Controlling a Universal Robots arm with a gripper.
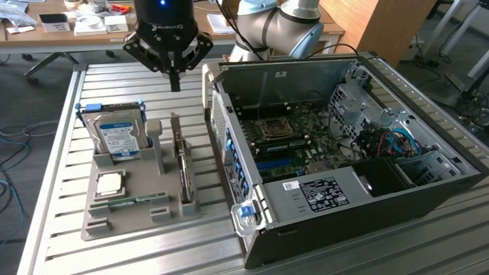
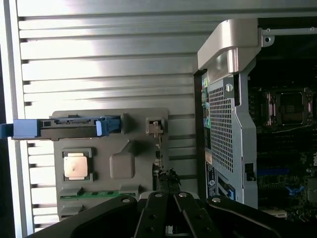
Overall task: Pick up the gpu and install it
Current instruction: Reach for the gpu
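Now hovering my black two-finger gripper [image 1: 175, 86], pinched closed and empty, over the thin dark gpu card with its silver end bracket [image 1: 183, 169].

In the exterior view the card is standing on edge in a slot of the grey plastic tray [image 1: 122, 226], just beside the open black computer case [image 1: 344, 217]. In the wrist view my fingers [image 2: 148, 218] are meeting above the card [image 2: 159, 158]; I am judging it light, stiff and fragile, best pinched across its bare top edge.
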